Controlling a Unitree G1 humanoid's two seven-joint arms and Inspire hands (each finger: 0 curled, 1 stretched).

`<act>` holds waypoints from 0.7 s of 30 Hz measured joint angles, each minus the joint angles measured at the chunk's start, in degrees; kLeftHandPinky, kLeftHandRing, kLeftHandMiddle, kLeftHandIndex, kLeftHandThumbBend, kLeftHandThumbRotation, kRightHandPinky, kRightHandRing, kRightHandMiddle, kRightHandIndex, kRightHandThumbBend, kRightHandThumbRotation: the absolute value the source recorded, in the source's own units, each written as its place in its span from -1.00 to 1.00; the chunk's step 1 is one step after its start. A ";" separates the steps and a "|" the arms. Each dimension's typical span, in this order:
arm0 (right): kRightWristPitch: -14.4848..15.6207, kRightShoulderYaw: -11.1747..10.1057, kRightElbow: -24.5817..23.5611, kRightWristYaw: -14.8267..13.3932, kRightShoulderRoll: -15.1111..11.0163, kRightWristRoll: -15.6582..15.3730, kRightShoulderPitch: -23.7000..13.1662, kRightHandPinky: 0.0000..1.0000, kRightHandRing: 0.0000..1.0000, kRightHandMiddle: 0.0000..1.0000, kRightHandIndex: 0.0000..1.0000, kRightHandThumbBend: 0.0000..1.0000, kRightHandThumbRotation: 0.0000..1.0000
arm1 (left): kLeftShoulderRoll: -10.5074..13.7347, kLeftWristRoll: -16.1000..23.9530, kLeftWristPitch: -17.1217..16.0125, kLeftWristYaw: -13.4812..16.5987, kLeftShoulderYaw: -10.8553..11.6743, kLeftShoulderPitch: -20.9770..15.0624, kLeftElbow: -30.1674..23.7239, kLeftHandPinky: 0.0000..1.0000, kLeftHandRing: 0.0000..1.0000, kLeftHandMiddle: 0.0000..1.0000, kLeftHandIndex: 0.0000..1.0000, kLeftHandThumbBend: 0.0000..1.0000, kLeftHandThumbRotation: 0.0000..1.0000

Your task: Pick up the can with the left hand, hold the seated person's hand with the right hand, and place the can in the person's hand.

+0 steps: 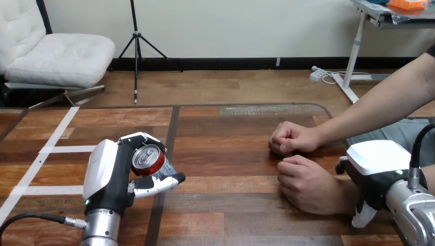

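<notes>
L robot hand (110, 171) grips can (149, 160); R robot hand (377, 169) by person's fist (308, 184), grip unclear.

The brown wooden table's (225, 169) middle is free. By its right edge, the person's far fist (290, 137) and near fist (302, 183) block it.

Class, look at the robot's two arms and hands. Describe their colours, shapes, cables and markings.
Left hand: black body, a rounded white shell on its back, black-and-white jointed fingers, and a small green light near the wrist. Right hand: black with a squarish white shell. The left forearm and right forearm are silver cylinders. A black cable joins the left one, another the right.
</notes>
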 measured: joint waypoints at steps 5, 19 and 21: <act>0.27 0.04 0.82 0.00 -0.02 -0.06 0.00 0.54 0.62 0.64 0.61 0.58 -0.80 | 0.01 -0.01 0.00 0.00 0.01 0.02 0.00 -0.35 -0.22 -0.08 -0.04 0.36 -1.00; 1.21 0.78 3.95 1.02 -0.62 -0.53 -0.26 0.55 0.59 0.62 0.60 0.55 -0.82 | 0.01 0.00 0.00 0.00 0.02 0.02 0.00 -0.35 -0.22 -0.08 -0.04 0.36 -1.00; 1.23 0.93 4.43 1.01 -0.79 -0.61 -0.52 0.54 0.58 0.61 0.58 0.55 -0.83 | 0.01 0.00 0.00 0.00 0.02 0.02 0.00 -0.35 -0.22 -0.08 -0.04 0.36 -1.00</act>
